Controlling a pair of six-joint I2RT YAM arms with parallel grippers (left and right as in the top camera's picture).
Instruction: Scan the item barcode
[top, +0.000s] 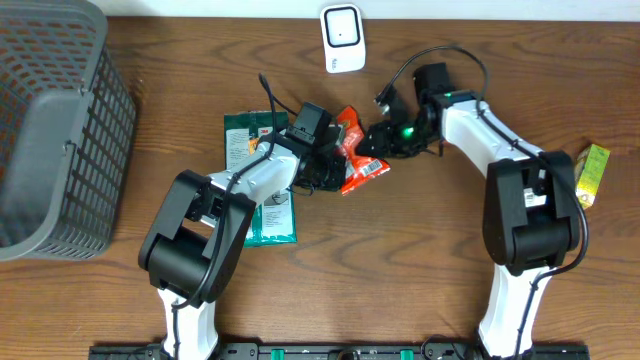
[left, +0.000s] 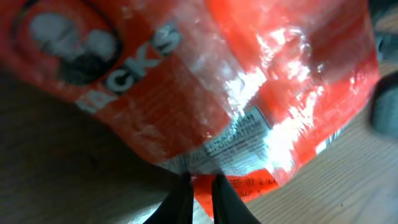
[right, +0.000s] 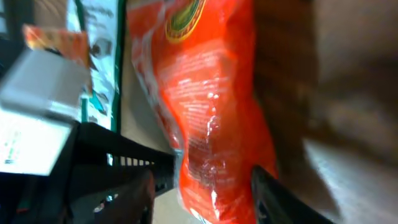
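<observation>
Overhead, an orange snack packet (top: 357, 168) sits near the middle of the wooden counter (top: 400, 260), between my two arms. From the left wrist view, my left pincer (left: 202, 198) is slightly open at the packet's lower edge. Its two dark fingers stand slightly apart at the crimped seam just under a block of small printed text too blurred to read. From the right wrist view, my right pincer (right: 200, 177) is released. Its fingers stand apart on either side of the packet's glossy body, with a gap showing beside one of them. Just left of the orange packet, partly under my left arm, lies a flat green packet (top: 243, 140). A small white device (top: 342, 38) stands at the far edge of the counter, apart from the packet. A dark mesh basket (top: 60, 130) sits at the far left. A yellow-green pack (top: 592, 172) lies well apart at the right edge.
</observation>
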